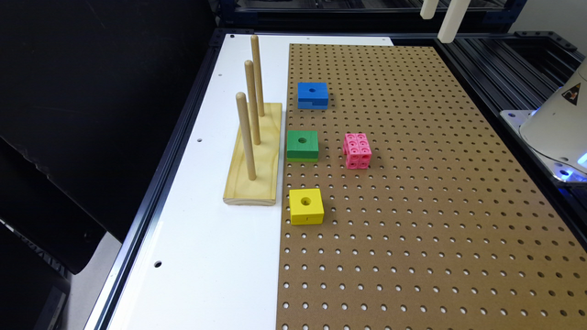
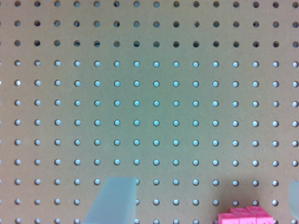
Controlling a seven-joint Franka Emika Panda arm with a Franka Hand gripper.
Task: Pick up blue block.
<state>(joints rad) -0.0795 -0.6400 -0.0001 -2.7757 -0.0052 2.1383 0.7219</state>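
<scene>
- Blue block [image 1: 312, 95]: squat, square, round hole in the top, notch along the lower edge. Stands on the pegboard [image 1: 435, 206] toward the table's far end, at the exterior view's middle.
- Handling, judged: rigid, light, smooth-faced; take it across two opposite flat sides, above the notch.
- Nearer in line: green block [image 1: 302, 145], then yellow block [image 1: 306, 206]. Pink cube [image 1: 357, 150] right of green.
- Peg stand [image 1: 255, 156] just left.
- Claw [image 2: 201, 200]: spread wide, empty, over bare pegboard beside the pink cube.

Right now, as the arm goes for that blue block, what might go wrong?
1. The squat blue block with a centre hole has same-shaped green and yellow neighbours; the arm might pick the wrong one.
2. The wooden peg stand sits close beside it; wide-open fingers might bump its pegs.
</scene>
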